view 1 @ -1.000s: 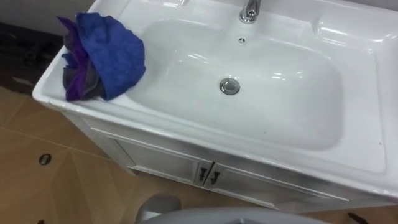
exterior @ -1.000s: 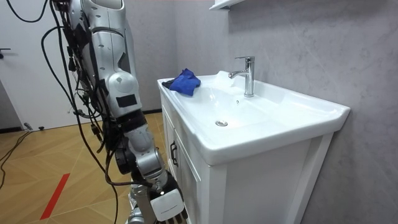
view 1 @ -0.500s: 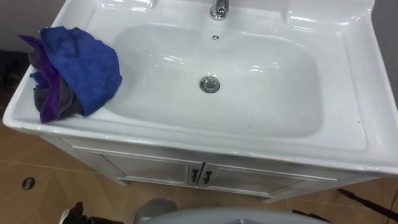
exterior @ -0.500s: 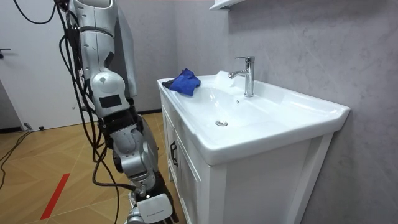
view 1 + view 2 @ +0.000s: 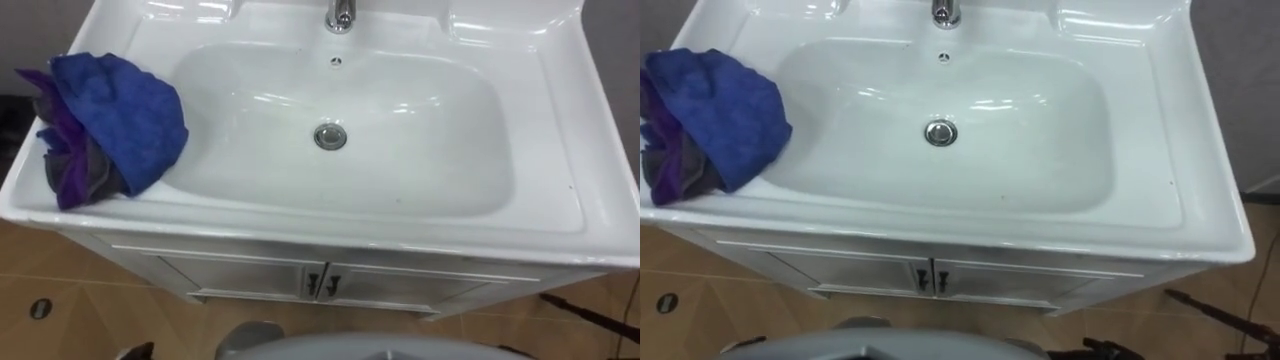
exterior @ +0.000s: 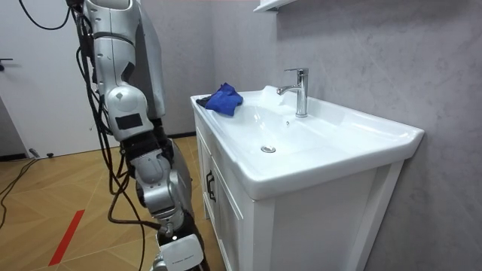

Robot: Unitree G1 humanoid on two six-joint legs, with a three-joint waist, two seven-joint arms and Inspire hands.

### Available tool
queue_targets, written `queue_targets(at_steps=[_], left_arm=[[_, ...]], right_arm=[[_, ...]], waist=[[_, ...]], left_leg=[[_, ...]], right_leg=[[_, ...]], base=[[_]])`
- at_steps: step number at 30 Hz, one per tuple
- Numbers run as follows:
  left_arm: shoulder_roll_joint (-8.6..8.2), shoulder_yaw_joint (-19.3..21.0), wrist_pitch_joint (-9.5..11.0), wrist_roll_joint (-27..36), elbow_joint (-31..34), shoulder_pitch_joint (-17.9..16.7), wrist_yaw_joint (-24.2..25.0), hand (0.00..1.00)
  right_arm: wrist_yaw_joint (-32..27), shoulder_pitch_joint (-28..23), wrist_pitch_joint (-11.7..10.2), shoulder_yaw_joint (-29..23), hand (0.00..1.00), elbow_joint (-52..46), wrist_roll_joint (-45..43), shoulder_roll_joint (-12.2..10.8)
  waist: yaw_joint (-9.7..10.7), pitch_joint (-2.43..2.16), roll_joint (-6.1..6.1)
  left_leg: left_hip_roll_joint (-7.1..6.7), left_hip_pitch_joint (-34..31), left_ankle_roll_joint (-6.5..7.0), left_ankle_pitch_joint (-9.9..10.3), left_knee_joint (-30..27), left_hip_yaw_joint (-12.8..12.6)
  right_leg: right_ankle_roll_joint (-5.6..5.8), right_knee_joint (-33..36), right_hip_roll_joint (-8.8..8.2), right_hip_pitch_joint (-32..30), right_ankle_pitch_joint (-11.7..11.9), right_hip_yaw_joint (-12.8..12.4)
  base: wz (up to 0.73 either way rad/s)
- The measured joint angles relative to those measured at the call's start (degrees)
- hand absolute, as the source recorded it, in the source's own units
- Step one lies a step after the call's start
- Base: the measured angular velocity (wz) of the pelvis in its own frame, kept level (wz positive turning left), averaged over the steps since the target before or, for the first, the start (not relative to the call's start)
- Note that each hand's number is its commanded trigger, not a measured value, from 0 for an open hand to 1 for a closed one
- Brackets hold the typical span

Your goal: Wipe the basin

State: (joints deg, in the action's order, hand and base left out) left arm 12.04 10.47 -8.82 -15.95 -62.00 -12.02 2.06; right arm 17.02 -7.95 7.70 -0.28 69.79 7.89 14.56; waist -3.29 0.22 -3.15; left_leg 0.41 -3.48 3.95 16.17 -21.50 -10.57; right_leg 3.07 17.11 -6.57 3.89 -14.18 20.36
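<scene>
A white basin (image 5: 560, 150) sits on a white cabinet, with a chrome drain (image 5: 330, 136) in the bowl and a chrome tap (image 5: 341, 14) at the back. A crumpled blue and purple cloth (image 5: 110, 120) lies on the basin's left rim, and it shows at the far corner in the room view as cloth (image 6: 224, 98). I stand in front of the cabinet with both arms hanging low. My left hand (image 5: 136, 351) is a dark tip at the bottom edge. My right hand (image 6: 179, 251) hangs near the floor beside the cabinet. Neither hand touches the cloth.
Two cabinet doors with small dark handles (image 5: 321, 284) are shut below the basin. A grey wall stands behind and to the right of the basin. Wooden floor (image 6: 68, 188) stretches behind me.
The eye view has shifted, so the basin now lies square and centred before me. In the room view my near arm has swung lower. The cloth stays in place.
</scene>
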Motion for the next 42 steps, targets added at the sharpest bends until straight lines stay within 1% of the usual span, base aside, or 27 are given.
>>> queue_targets(at_steps=[3, 7, 9, 11, 13, 15, 23, 27, 31, 35, 42], left_arm=[[-0.02, 0.06, -0.59, 0.00, -0.70, -0.06, 0.90, 0.00], [-0.03, 0.06, -0.65, -0.07, -0.99, 0.00, 1.23, 0.00], [-0.03, -0.04, -0.68, -0.75, -1.01, 0.13, 1.41, 0.00], [-0.03, -0.12, -0.80, -2.10, -1.03, 0.45, 1.66, 0.00], [-0.03, -0.23, -0.83, -2.50, -1.08, 0.57, 2.09, 0.00], [-0.03, -0.24, -0.83, -2.60, -1.10, 0.85, 2.21, 0.00], [-0.01, -1.09, -1.01, -2.60, -2.43, 1.44, 2.81, 0.00], [-0.06, -2.35, -1.18, -2.47, -3.09, 1.26, 3.72, 0.00], [-0.06, -3.14, -1.33, -2.47, -3.43, 1.17, 4.00, 0.00], [-0.06, -3.48, -1.33, -2.49, -3.44, 1.21, 4.98, 0.00], [-0.05, -3.99, -1.34, -2.50, -3.41, 1.41, 5.23, 0.00]], right_arm=[[0.02, -0.01, 0.72, -0.59, 0.00, -0.99, -2.74, -0.01], [0.14, -0.05, 1.33, -0.95, 0.00, -0.97, -7.16, -0.11], [0.17, -0.09, 2.24, -0.94, 0.00, -0.96, -8.96, -0.24], [0.14, -0.22, 2.70, -0.94, 0.00, -0.77, -10.47, -0.43], [-0.07, -0.30, 3.71, -0.94, 0.00, -0.56, -12.03, -0.75], [-0.14, -0.35, 4.08, -0.94, 0.00, -0.50, -13.32, -0.92], [-0.21, -0.58, 5.03, -0.94, 0.00, -0.55, -17.83, -1.19], [-0.19, -0.63, 6.15, -0.94, 0.00, -0.66, -18.46, -1.26], [-0.24, -0.23, 6.15, -0.93, 0.00, -0.78, -19.47, -1.30], [-0.25, -0.23, 6.18, -0.94, 0.00, -0.78, -19.69, -1.34], [-0.98, -0.17, 6.17, -0.94, 0.00, -0.68, -19.72, -1.42]], waist=[[-0.04, 0.00, -0.06], [-0.05, -0.05, -0.20], [0.01, -0.06, -0.18], [0.04, -0.06, -0.17], [0.15, -0.04, -0.11], [0.15, -0.03, -0.02], [0.44, 0.01, 0.16], [0.65, 0.08, 0.12], [1.36, 0.07, 0.13], [1.40, 0.07, 0.20], [1.66, 0.00, 0.36]], left_leg=[[-0.10, 0.19, 0.15, 0.22, -0.09, -0.13], [-0.25, 0.15, 0.42, 0.38, -0.14, -0.30], [-0.26, 0.18, 0.47, 0.40, -0.15, -0.35], [-0.26, 0.25, 0.48, 0.39, -0.16, -0.35], [-0.25, 0.38, 0.48, 0.39, -0.16, -0.41], [-0.24, 0.47, 0.48, 0.39, -0.17, -0.48], [-0.19, 1.04, 0.49, 0.40, -0.12, -0.90], [-0.13, 1.26, 0.50, 0.41, -0.10, -1.01], [-0.12, 1.23, 0.51, 0.43, -0.10, -1.02], [-0.07, 1.77, 0.52, 0.43, 0.15, -1.52], [-0.06, 2.03, 0.52, 0.43, 0.27, -1.63]], right_leg=[[0.02, 0.67, -0.18, -0.23, -0.01, -0.53], [0.20, 0.97, -0.30, -0.55, 0.10, -1.15], [0.24, 1.09, -0.30, -0.56, 0.13, -1.48], [0.24, 1.51, -0.31, -0.63, 0.13, -1.81], [0.24, 1.59, -0.24, -0.75, 0.13, -2.59], [0.24, 1.64, -0.22, -0.78, 0.13, -2.94], [0.25, 1.80, -0.23, -0.69, 0.13, -3.17], [0.24, 2.71, -0.31, -0.89, 0.12, -3.26], [0.24, 2.67, -0.32, -0.91, 0.12, -3.26], [0.24, 2.70, -0.28, -0.81, 0.12, -3.80], [0.24, 2.69, -0.28, -0.75, 0.12, -3.86]], base=[[-0.05], [-0.02], [0.00], [0.00], [0.00], [-0.04], [-0.04], [0.00], [0.00], [-0.06], [0.00]])
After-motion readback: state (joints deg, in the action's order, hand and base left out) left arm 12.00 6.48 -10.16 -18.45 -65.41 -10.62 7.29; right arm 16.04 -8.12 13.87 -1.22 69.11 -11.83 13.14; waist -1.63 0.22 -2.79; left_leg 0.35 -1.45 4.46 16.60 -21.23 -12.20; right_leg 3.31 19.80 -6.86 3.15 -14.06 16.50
